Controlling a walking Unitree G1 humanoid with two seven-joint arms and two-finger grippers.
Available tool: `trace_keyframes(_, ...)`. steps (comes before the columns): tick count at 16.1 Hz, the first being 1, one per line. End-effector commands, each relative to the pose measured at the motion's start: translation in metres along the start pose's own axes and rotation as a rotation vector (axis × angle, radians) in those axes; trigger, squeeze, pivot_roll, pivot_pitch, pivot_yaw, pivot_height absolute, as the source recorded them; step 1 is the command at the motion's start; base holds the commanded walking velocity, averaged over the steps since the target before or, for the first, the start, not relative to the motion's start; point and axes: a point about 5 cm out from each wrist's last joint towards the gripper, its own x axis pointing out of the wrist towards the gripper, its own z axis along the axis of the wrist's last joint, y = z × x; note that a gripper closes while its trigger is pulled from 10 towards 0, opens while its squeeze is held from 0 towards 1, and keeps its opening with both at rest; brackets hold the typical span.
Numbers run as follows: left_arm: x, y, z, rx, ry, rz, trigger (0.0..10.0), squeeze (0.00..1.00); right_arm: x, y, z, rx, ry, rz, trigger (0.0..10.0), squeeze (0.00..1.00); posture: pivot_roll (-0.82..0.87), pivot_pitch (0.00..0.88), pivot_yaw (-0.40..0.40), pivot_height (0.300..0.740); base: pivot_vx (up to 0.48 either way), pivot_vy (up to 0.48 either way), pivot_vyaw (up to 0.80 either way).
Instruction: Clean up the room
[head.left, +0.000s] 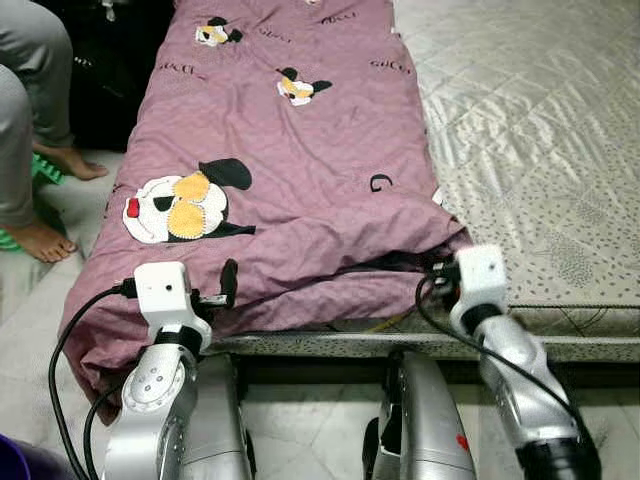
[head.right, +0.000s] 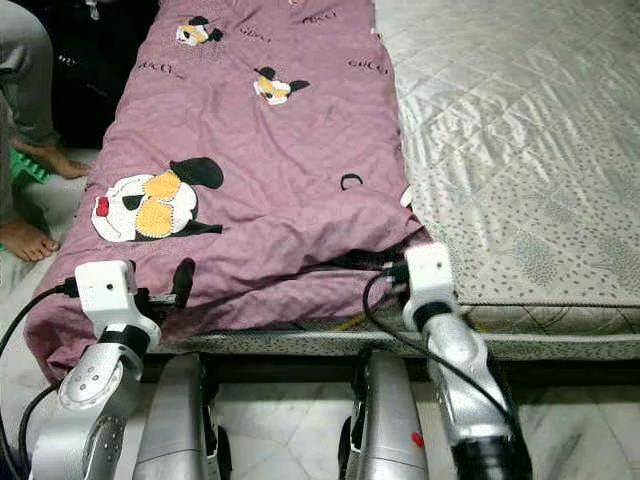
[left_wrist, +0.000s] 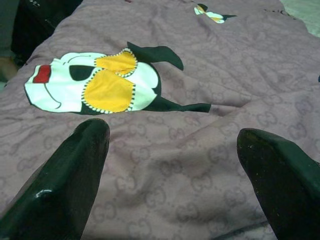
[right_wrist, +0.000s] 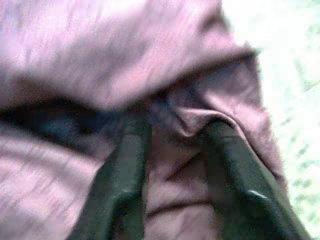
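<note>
A mauve blanket (head.left: 300, 140) printed with cartoon mouse heads lies along the left side of the mattress (head.left: 530, 130). My left gripper (head.left: 218, 292) rests at the blanket's near left edge. In the left wrist view this left gripper (left_wrist: 172, 131) is open, its fingers spread wide above the cloth just short of the big mouse print (left_wrist: 95, 82). My right gripper (head.left: 436, 266) is at the blanket's near right corner. The right wrist view shows the right gripper (right_wrist: 175, 125) partly open at a bunched fold of the blanket (right_wrist: 100, 45).
A person sits at the far left, bare feet (head.left: 42, 240) on the tiled floor beside a green item (head.left: 45, 168). The bed's front edge (head.left: 560, 345) runs just before my arms. The blanket's left side hangs over the bed's edge towards the floor.
</note>
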Motion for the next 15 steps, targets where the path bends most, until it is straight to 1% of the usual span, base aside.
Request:
trace_keyframes(1, -0.003, 0.004, -0.002, 0.008, 0.010, 0.009, 10.0, 0.00, -0.001, -0.009, -0.003, -0.032, 0.010, -0.046, 10.0, 0.98, 0.08, 0.177, 0.018, 0.533, 0.000, 0.000, 0.00)
trace_keyframes(2, -0.003, 0.005, -0.002, 0.009, 0.010, 0.012, 10.0, 0.00, -0.001, -0.014, -0.005, -0.040, 0.017, -0.054, 10.0, 0.98, 0.08, 0.176, 0.018, 0.533, 0.000, 0.000, 0.00)
trace_keyframes(4, -0.004, 0.006, -0.003, 0.011, 0.012, 0.014, 10.0, 0.00, -0.013, -0.026, -0.018, -0.050, 0.052, -0.036, 10.0, 1.00, 0.07, 0.178, 0.020, 0.533, 0.000, 0.000, 0.00)
trace_keyframes(6, -0.002, 0.004, -0.004, 0.008, 0.014, 0.008, 10.0, 0.00, -0.020, -0.029, -0.026, -0.062, 0.073, -0.028, 10.0, 0.98, 0.07, 0.179, 0.025, 0.533, 0.000, 0.000, 0.00)
trace_keyframes(7, -0.001, 0.001, -0.004, 0.005, 0.014, 0.000, 10.0, 0.00, -0.020, -0.029, -0.027, -0.068, 0.074, -0.032, 10.0, 0.98, 0.06, 0.178, 0.027, 0.533, 0.000, 0.000, 0.00)
trace_keyframes(8, 0.000, 0.000, -0.004, 0.004, 0.014, -0.004, 10.0, 0.00, -0.018, -0.028, -0.024, -0.062, 0.059, -0.030, 10.0, 0.98, 0.06, 0.176, 0.031, 0.533, 0.000, 0.000, 0.00)
trace_keyframes(10, 0.001, 0.000, -0.004, 0.005, 0.013, -0.008, 10.0, 0.00, -0.007, -0.025, -0.015, -0.073, 0.017, -0.043, 10.0, 1.00, 0.07, 0.173, 0.032, 0.533, 0.000, 0.000, 0.00)
trace_keyframes(11, 0.001, 0.002, -0.003, 0.007, 0.010, -0.005, 10.0, 0.00, 0.002, -0.017, -0.006, -0.043, -0.024, -0.022, 10.0, 0.96, 0.07, 0.172, 0.030, 0.533, 0.000, 0.000, 0.00)
trace_keyframes(12, 0.001, 0.003, -0.002, 0.007, 0.009, -0.004, 10.0, 0.00, 0.004, -0.014, -0.004, -0.036, -0.032, -0.012, 10.0, 0.93, 0.07, 0.172, 0.030, 0.533, 0.000, 0.000, 0.00)
trace_keyframes(13, 0.001, 0.003, -0.002, 0.007, 0.008, -0.002, 10.0, 0.00, 0.008, -0.007, 0.000, -0.018, -0.049, 0.023, 10.0, 0.01, 0.08, 0.170, 0.027, 0.533, 0.000, 0.000, 0.00)
trace_keyframes(15, 0.001, 0.002, -0.002, 0.007, 0.008, -0.001, 10.0, 0.00, 0.013, 0.004, 0.004, 0.001, -0.072, 0.080, 10.0, 0.00, 0.08, 0.167, 0.023, 0.533, 0.000, 0.000, 0.00)
